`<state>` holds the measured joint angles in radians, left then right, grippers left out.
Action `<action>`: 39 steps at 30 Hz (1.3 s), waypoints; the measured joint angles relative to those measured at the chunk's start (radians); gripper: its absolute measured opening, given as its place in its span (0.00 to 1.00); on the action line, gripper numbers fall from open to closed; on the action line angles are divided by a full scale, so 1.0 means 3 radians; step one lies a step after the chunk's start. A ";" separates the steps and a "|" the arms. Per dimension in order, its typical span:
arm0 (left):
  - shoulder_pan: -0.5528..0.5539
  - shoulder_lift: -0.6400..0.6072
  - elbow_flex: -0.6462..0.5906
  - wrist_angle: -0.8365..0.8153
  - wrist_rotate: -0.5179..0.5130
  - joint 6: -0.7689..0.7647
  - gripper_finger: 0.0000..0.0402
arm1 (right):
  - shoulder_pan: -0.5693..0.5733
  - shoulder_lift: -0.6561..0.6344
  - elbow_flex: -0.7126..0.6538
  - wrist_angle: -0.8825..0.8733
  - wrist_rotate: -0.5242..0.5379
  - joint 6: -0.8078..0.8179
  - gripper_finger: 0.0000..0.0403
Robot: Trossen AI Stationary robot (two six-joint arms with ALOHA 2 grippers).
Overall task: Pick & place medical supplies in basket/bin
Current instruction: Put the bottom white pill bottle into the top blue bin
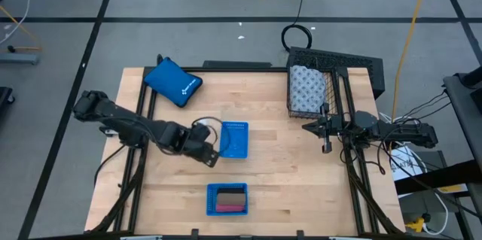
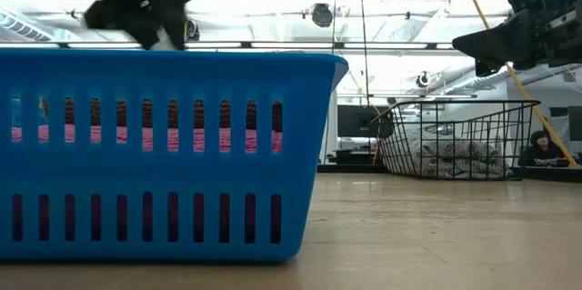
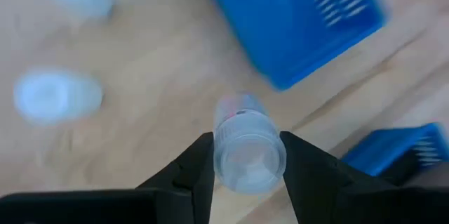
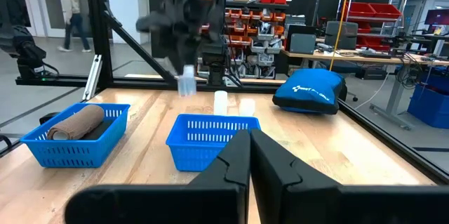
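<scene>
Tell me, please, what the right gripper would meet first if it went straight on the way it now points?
Probably the left arm: the shut right gripper points almost level towards it, well above the blue tray. Depth is uncertain.

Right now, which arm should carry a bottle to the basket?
Left. Its gripper already has a bottle between its fingers, lifted off the table. The right gripper is shut and empty beside the basket.
</scene>
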<state>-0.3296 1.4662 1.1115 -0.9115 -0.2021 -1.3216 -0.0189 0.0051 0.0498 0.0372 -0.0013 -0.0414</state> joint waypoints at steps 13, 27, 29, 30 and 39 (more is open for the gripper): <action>0.0752 -0.0001 0.0772 0.0134 -0.0231 0.1609 0.35 | 0.0000 0.0000 -0.0001 0.0000 0.0000 0.0001 0.00; 0.1410 0.0163 0.0888 0.0507 0.0153 0.2757 0.36 | 0.0001 0.0000 0.0000 0.0000 -0.0001 0.0001 0.00; 0.1436 0.0295 0.0970 0.0489 0.0255 0.2901 0.36 | 0.0001 0.0000 0.0000 0.0000 -0.0001 0.0001 0.00; 0.1437 0.0373 0.1017 0.0444 0.0299 0.2977 0.36 | 0.0001 -0.0001 -0.0001 0.0001 0.0000 0.0001 0.00; 0.1323 0.1037 0.1413 0.0232 0.0398 0.3330 0.36 | 0.0000 0.0000 -0.0001 0.0004 0.0000 0.0000 0.00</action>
<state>0.0675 1.7773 1.5354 -0.8420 -0.0826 -0.3225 -0.0189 0.0051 0.0494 0.0383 -0.0013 -0.0414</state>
